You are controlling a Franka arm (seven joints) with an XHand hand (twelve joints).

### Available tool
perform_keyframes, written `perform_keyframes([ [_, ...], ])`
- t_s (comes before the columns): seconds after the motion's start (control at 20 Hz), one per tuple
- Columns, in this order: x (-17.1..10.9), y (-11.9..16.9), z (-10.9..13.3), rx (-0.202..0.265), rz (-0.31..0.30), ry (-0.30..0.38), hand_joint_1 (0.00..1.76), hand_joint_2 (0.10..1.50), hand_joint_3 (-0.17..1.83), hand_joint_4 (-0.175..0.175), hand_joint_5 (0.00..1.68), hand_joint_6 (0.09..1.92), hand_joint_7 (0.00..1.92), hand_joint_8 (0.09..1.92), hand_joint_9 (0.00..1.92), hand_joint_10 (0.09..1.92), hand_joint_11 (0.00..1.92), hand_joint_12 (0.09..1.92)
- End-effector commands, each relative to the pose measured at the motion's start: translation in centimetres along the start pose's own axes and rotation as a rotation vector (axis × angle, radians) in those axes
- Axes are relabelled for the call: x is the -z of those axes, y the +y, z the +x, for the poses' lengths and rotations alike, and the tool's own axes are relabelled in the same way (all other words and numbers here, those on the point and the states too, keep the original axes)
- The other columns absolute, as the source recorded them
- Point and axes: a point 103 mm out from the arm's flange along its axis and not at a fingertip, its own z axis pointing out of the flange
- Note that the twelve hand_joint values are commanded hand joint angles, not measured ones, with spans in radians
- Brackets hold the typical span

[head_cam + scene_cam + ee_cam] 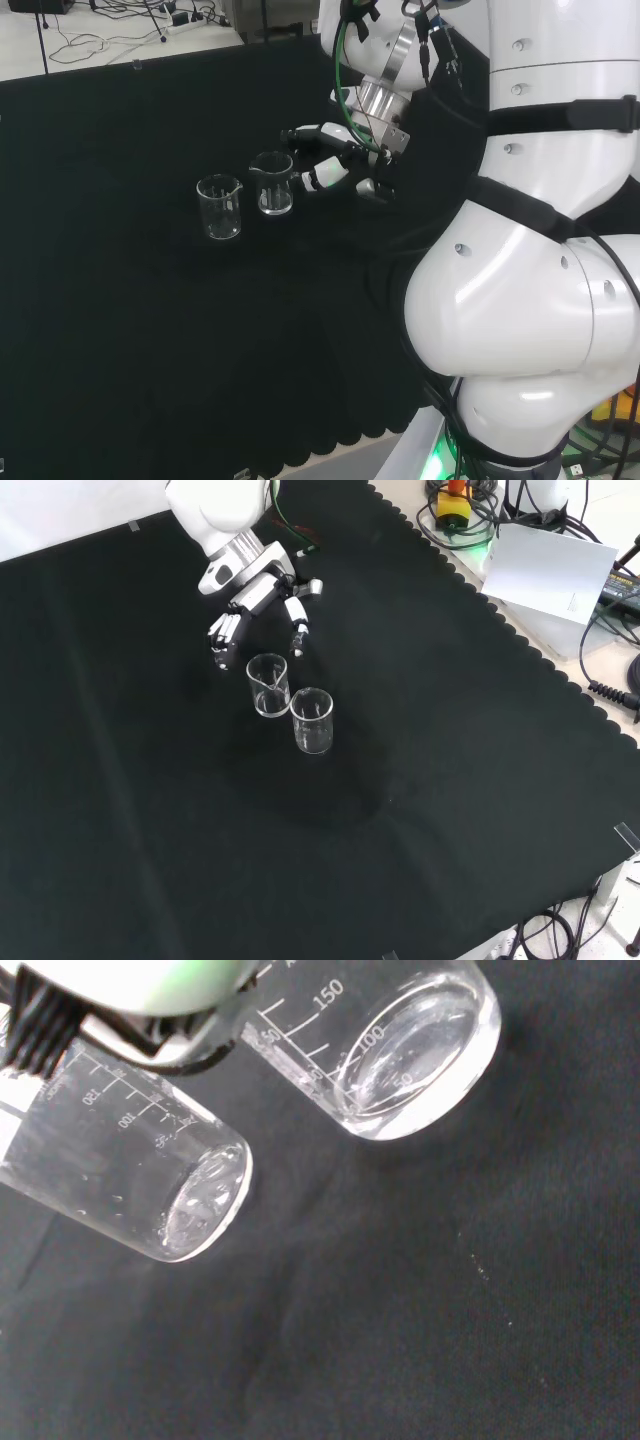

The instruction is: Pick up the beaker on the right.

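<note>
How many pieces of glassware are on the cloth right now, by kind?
Beakers: 2, one near the hand at, the other at, both upright and apart from the hand.
Total: 2

Clear glossy beakers on matt black cloth.

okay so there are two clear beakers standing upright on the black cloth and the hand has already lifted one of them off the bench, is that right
Not quite. Both beakers stand on the black cloth; none is lifted. In the front view the hand hangs just beyond the nearer beaker, fingers apart and holding nothing, and the other beaker stands beside it. The rest is right.
</note>
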Motion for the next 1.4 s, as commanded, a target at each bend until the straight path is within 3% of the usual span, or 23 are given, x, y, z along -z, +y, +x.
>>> perform_keyframes([
  [0.05,-0.6,0.3,0.0,0.036,-0.001,0.051,0.83,0.48,0.63,-0.008,0.36,0.09,0.21,0.59,0.35,0.62,0.0,1.39],
  [0.4,-1.3,0.8,0.4,0.072,-0.008,0.078,0.82,0.49,0.62,-0.008,0.36,0.09,0.2,0.59,0.35,0.61,0.0,1.39],
  [1.4,-2.9,2.6,0.0,0.081,-0.044,0.114,0.81,0.51,0.57,-0.012,0.38,0.09,0.19,0.58,0.32,0.61,0.0,1.38],
])
